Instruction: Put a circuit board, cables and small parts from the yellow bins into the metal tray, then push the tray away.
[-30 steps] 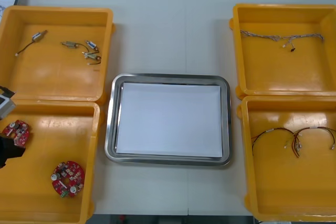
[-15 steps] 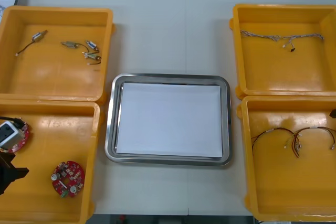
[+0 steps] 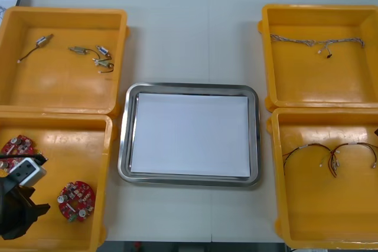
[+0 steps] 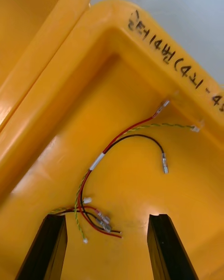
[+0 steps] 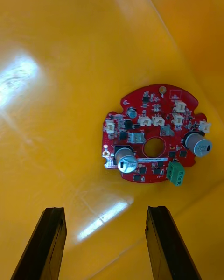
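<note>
Pale and smooth, the bench (image 3: 177, 33) carries at its centre a shiny metal tray with a white inside (image 3: 123, 146), with nothing in it yet. At 8 o'clock stands a glossy yellow plastic bin (image 3: 71, 140). The left claw (image 5: 105, 212) hangs over its floor with the black fingers wide apart and nothing between them. Just ahead of them lies a flat round red circuit board (image 5: 158, 107). It has a centre hole, silver cylinders, white sockets and a green block. Two such boards lie in this bin, and I cannot tell which one the claw faces.

The board is thin and the floor looks slippery, so I think a finger could push it aside instead of going under its edge. Pressure on the raised components could damage them. The bin wall is near and a finger may hit it.

The right claw (image 4: 105, 219) is also spread open and holds nothing, over the yellow bin at 4 o'clock (image 3: 307, 216). The thin red, black and yellow cables (image 4: 96, 162) there are loosely tangled. One pull may drag several, or a connector may catch.
</note>
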